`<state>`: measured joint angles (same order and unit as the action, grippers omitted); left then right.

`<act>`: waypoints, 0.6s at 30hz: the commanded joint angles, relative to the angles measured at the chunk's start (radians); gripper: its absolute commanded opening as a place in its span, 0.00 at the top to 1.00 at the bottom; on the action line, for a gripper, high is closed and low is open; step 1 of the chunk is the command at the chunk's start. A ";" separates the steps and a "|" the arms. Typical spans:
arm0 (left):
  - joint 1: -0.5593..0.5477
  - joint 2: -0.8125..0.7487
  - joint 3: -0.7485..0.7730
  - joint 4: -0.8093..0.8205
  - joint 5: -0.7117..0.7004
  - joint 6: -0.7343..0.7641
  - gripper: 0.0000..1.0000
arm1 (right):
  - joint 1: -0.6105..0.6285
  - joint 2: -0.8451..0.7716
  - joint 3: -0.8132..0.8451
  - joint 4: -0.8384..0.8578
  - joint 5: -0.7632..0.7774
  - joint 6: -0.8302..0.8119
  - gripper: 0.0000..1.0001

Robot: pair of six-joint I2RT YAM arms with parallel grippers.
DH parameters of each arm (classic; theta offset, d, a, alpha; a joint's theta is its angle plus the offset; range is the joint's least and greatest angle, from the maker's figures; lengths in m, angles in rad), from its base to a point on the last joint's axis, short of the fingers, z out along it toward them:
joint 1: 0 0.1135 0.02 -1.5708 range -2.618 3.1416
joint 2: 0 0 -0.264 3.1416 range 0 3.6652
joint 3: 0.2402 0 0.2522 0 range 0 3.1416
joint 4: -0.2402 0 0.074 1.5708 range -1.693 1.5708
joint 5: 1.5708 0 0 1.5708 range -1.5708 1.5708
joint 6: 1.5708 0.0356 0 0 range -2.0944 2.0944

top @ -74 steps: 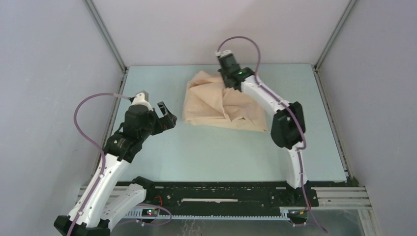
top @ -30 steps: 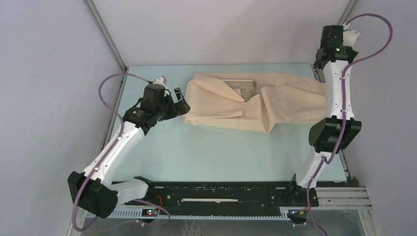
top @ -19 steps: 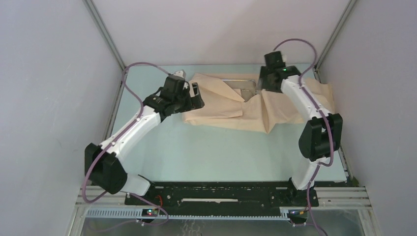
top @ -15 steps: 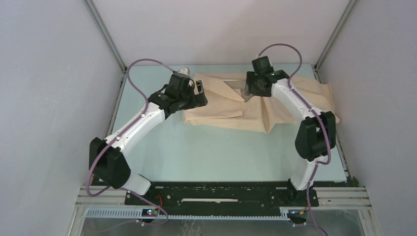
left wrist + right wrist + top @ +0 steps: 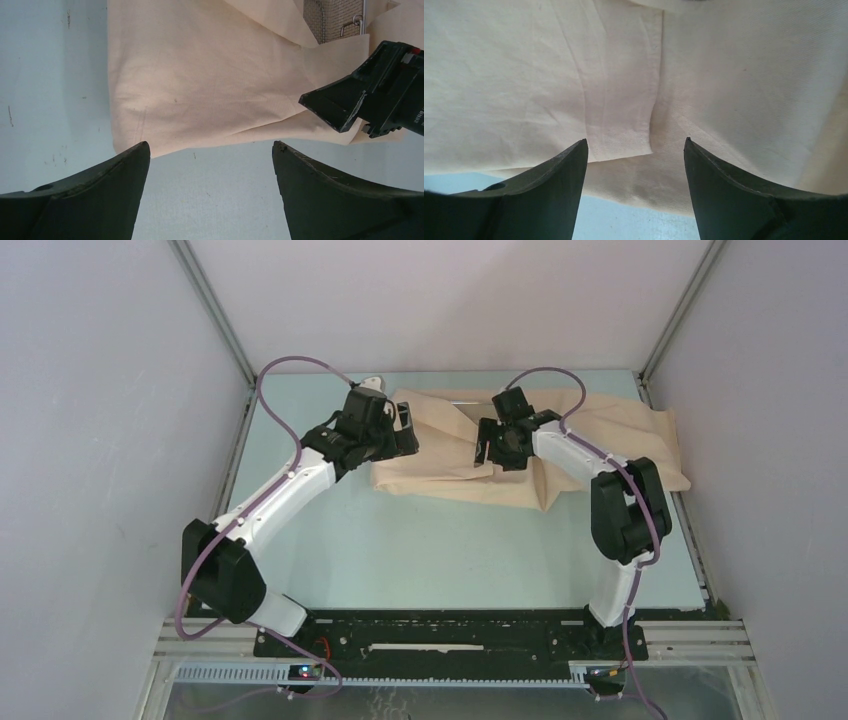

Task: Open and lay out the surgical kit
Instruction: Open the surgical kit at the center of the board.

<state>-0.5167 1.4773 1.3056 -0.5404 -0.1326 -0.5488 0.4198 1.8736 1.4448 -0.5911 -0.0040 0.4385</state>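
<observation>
The beige wrapping cloth of the surgical kit lies at the back of the table, its right flap spread out to the right. A corner of the steel mesh tray shows through a gap in the folds. No instruments are visible. My left gripper hovers open at the cloth's left edge, nothing between its fingers. My right gripper is open just above the folded middle of the cloth, straddling a fold edge near the front hem. One of its fingers appears in the left wrist view.
The pale green table extends in front of the cloth. White walls and metal frame posts close in the back and sides. The right flap reaches the table's right edge. A black base rail runs along the near edge.
My right arm swung from high at the far right down over the middle of the cloth. My left gripper moved in to the cloth's left edge. The right flap now lies spread.
</observation>
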 commanded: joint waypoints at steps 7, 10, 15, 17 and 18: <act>-0.003 -0.001 -0.034 0.195 0.055 0.089 0.03 | -0.002 0.043 -0.024 0.127 -0.163 0.130 0.35; -0.014 0.005 -0.055 0.264 0.057 0.138 0.03 | -0.014 0.061 -0.022 0.134 -0.192 0.145 0.44; -0.066 0.025 -0.101 0.393 0.033 0.275 0.04 | -0.032 0.076 0.012 0.131 -0.230 0.162 0.83; -0.100 0.032 -0.129 0.463 0.004 0.348 0.06 | -0.034 0.081 0.056 0.104 -0.241 0.162 0.93; -0.117 0.039 -0.144 0.497 -0.021 0.383 0.06 | -0.033 0.081 0.080 0.094 -0.249 0.162 0.96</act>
<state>-0.5705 1.5013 1.2221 -0.2291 -0.1020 -0.3458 0.3935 1.9511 1.4292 -0.4889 -0.2070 0.5804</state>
